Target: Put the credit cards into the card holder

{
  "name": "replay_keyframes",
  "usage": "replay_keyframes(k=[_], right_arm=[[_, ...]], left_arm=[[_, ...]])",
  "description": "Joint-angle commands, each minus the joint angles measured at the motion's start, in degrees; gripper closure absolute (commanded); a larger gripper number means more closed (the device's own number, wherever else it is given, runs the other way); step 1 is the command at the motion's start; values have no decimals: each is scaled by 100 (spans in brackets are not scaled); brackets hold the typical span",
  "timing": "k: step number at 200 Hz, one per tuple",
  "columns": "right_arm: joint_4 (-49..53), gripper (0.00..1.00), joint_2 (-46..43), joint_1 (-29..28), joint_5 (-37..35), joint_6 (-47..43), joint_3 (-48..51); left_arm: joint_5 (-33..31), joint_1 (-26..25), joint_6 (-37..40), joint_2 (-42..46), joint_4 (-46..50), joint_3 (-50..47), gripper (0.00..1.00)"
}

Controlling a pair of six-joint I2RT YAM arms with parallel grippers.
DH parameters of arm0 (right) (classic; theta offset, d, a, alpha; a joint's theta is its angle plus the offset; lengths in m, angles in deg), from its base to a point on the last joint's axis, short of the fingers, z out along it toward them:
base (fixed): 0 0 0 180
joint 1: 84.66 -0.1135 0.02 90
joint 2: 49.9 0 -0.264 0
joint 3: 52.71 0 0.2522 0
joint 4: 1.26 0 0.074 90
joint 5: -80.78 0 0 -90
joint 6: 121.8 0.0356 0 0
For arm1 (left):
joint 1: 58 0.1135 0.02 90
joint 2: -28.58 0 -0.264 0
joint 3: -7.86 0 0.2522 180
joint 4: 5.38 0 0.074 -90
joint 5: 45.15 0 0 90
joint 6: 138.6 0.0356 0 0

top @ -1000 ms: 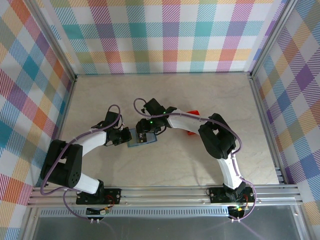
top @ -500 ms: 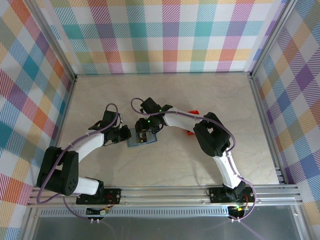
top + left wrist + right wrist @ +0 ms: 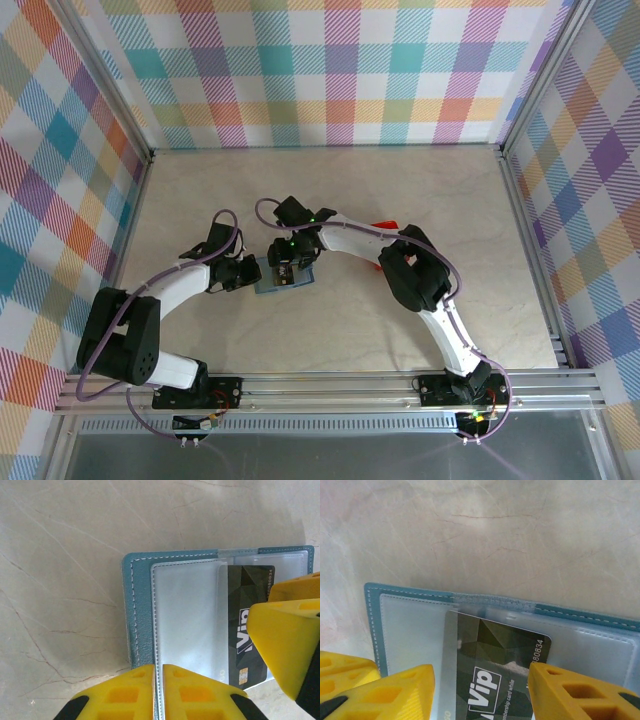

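Observation:
The blue-teal card holder lies open on the table, clear pockets up. My left gripper is shut on the stitched edge of its clear pocket. A dark credit card marked "Vip" lies partly slid under the clear pocket film. My right gripper is open, one yellow finger on each side of the card. In the left wrist view the card pokes out of the pocket beside a right finger. From the top, both grippers meet over the holder, left and right.
A small red tray lies just behind the right arm, mostly covered by it. Aluminium rails and checkered walls enclose the table. Bare tabletop stretches to the back and right.
The right arm's wrist has edged left over the holder, and its elbow has followed. The left gripper has kept its hold on the pocket edge.

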Motion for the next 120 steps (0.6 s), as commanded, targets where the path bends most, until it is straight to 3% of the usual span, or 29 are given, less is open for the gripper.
replay_keyframes(k=[1, 120], right_arm=[[243, 47, 155, -62, -15, 70, -201], [88, 48, 296, -148, 403, 368, -368]], left_arm=[[-20, 56, 38, -92, -172, -105, 88], [-12, 60, 40, -249, -366, -193, 88]])
